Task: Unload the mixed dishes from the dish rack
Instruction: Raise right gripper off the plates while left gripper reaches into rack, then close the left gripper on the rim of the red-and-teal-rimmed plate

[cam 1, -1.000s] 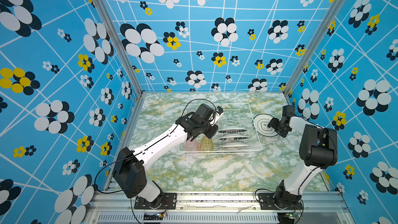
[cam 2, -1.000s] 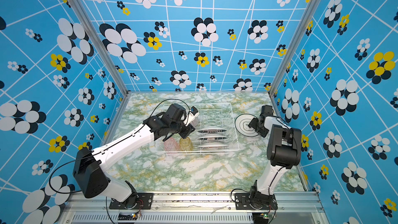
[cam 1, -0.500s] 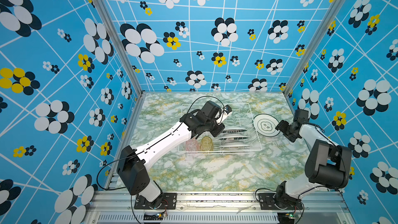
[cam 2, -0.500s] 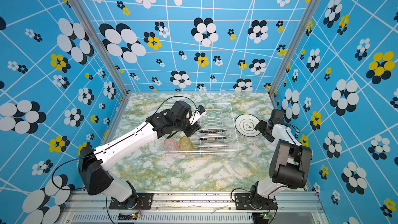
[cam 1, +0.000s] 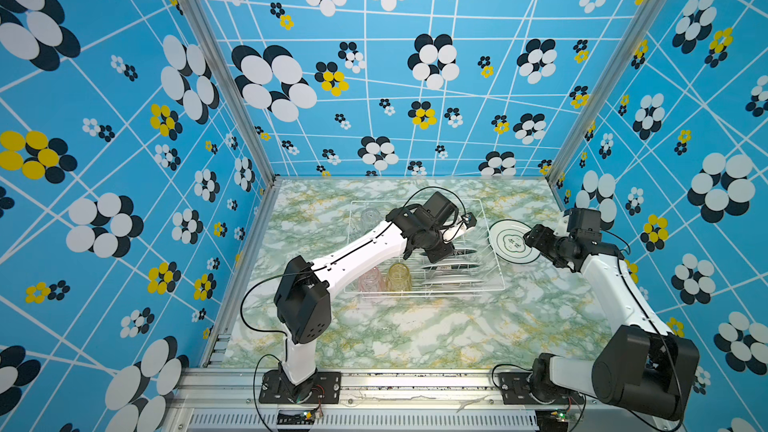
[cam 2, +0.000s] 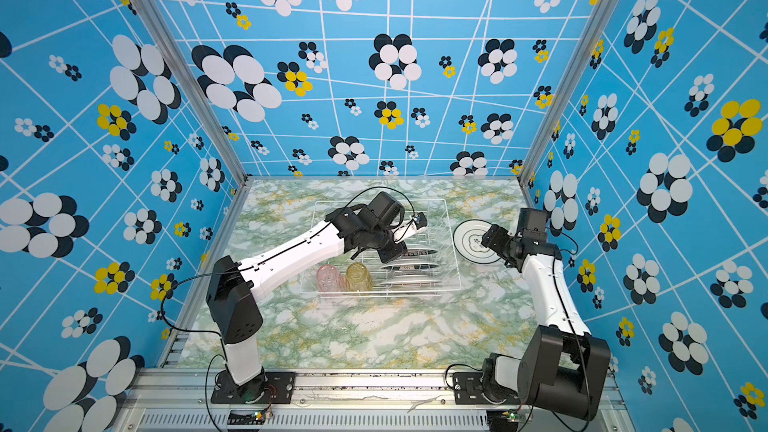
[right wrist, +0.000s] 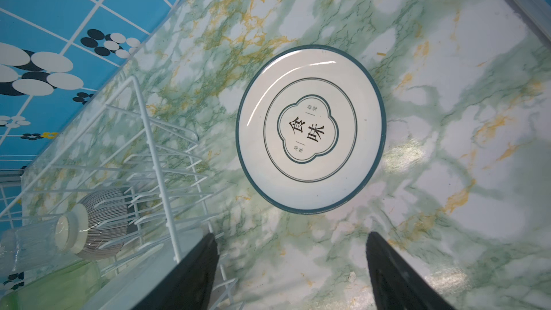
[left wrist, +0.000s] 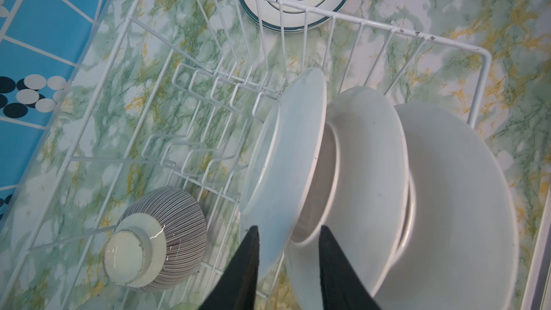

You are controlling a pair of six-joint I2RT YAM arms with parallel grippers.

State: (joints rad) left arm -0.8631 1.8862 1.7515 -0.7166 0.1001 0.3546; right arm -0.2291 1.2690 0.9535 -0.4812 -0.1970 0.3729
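White wire dish rack on the marbled tabletop; I list everything by its place against the rack.

1. Three white plates stand on edge in the rack's right half. They lean, with their rims running parallel to the rack's near side and their undersides facing my left wrist camera. The farthest plate has its rim between the jaws of the left gripper. The jaws are partly spread and straddle the rim with a gap on one side, so I read no pinch.
2. Green-rimmed plate lies flat, printed face up, on the tabletop just outside the rack's right end. The right gripper hangs near it without touching, jaws spread wide and empty.
3. Striped bowl sits upside down, foot ring up, in the rack's far half.
4. Pink tumbler and amber tumbler stand side by side at the rack's near-left corner.
5. Clear tumbler stands at the rack's far-left corner.
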